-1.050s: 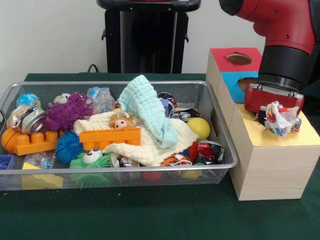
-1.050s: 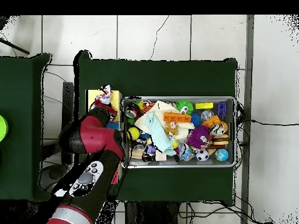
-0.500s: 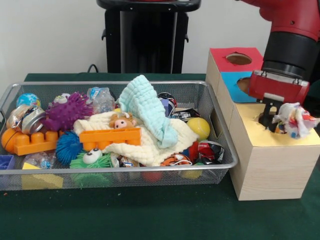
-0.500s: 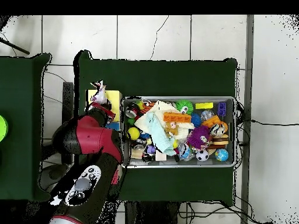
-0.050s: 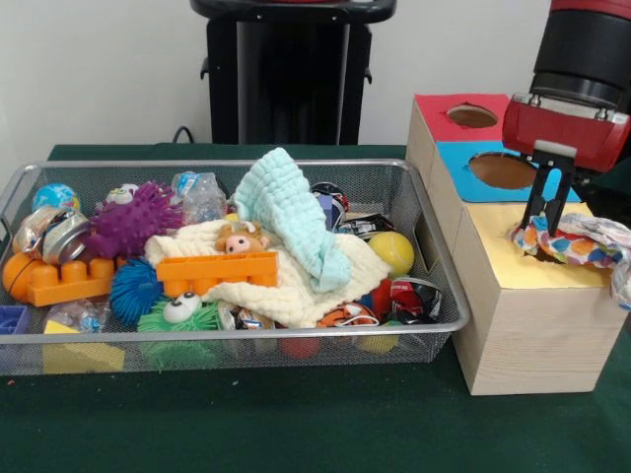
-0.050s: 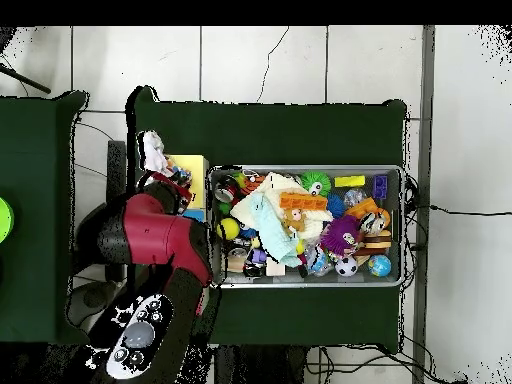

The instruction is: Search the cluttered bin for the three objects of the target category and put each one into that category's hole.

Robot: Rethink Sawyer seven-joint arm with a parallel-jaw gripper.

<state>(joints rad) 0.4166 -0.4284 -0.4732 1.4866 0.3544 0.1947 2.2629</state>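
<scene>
A patterned cloth (image 5: 577,246) lies stretched over the yellow top of the wooden box (image 5: 523,315), with its right end drooping past the box's edge. My gripper (image 5: 541,230) hangs above the cloth's left end, open, with a narrow gap between its two dark fingers (image 5: 535,202) and their tips just at the fabric. The yellow section's hole is hidden under the cloth. In the overhead view the cloth (image 6: 153,152) shows beyond the red arm (image 6: 150,235). A mint cloth (image 5: 288,212) and a cream cloth (image 5: 296,281) lie in the wire bin (image 5: 434,251).
The box also has a red-topped hole (image 5: 471,115) and a blue-topped hole (image 5: 503,169) behind the yellow part. The bin holds an orange brick (image 5: 217,271), a purple spiky ball (image 5: 133,222), a yellow ball (image 5: 392,251) and several other toys.
The gripper has risen over the box. The cloth, a bunched ball at the fingers before, now lies spread flat across the yellow top and over its edge.
</scene>
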